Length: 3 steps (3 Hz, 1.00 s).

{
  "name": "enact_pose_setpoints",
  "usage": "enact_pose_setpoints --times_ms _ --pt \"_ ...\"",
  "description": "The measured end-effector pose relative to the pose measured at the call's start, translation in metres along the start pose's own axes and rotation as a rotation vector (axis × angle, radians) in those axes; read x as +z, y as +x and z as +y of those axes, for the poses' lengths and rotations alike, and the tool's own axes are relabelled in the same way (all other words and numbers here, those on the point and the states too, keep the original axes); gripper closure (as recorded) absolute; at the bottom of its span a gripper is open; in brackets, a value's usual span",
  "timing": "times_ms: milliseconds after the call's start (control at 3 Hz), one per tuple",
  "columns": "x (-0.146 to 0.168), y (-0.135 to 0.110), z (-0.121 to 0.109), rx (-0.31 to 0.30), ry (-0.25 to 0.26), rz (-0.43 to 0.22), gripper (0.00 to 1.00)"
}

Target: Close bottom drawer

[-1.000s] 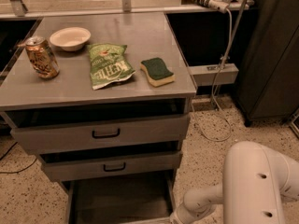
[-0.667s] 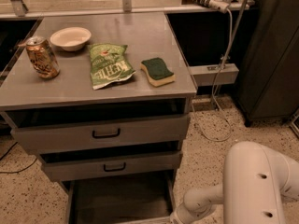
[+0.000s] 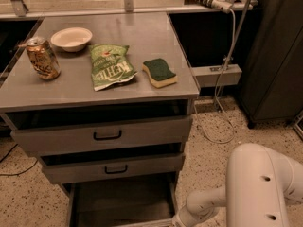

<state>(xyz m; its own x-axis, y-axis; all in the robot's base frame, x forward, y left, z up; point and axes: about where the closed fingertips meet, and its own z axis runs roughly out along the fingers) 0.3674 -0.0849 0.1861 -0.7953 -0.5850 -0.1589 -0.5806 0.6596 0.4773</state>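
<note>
While the white arm (image 3: pixel 255 188) is bent low at the right, the gripper (image 3: pixel 179 221) is seen at the bottom edge of the view, largely cropped; how wide it stands cannot be told. The bottom drawer (image 3: pixel 123 197) is found pulled out, immediately left of the gripper, its dark interior exposed; contact cannot be judged. Above the gripper, the middle drawer (image 3: pixel 111 168) and top drawer (image 3: pixel 106 135) are noted, a dark gap over each front. Farther up, on the worktop (image 3: pixel 156 32), are recorded a soda can (image 3: pixel 42 58), white bowl (image 3: pixel 71 38), green chip bag (image 3: pixel 110 66) and sponge (image 3: pixel 160 72), the sponge nearest the gripper's side.
</note>
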Motion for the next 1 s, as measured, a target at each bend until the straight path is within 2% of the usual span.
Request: enact_pose_setpoints --times_ms 333,667,1000 --pt "0.0 0.0 0.0 0.0 0.0 0.0 0.12" --pt "0.0001 0.0001 0.0001 0.0 0.0 0.0 0.0" --pt "0.0001 0.0001 0.0001 0.0 0.0 0.0 0.0"
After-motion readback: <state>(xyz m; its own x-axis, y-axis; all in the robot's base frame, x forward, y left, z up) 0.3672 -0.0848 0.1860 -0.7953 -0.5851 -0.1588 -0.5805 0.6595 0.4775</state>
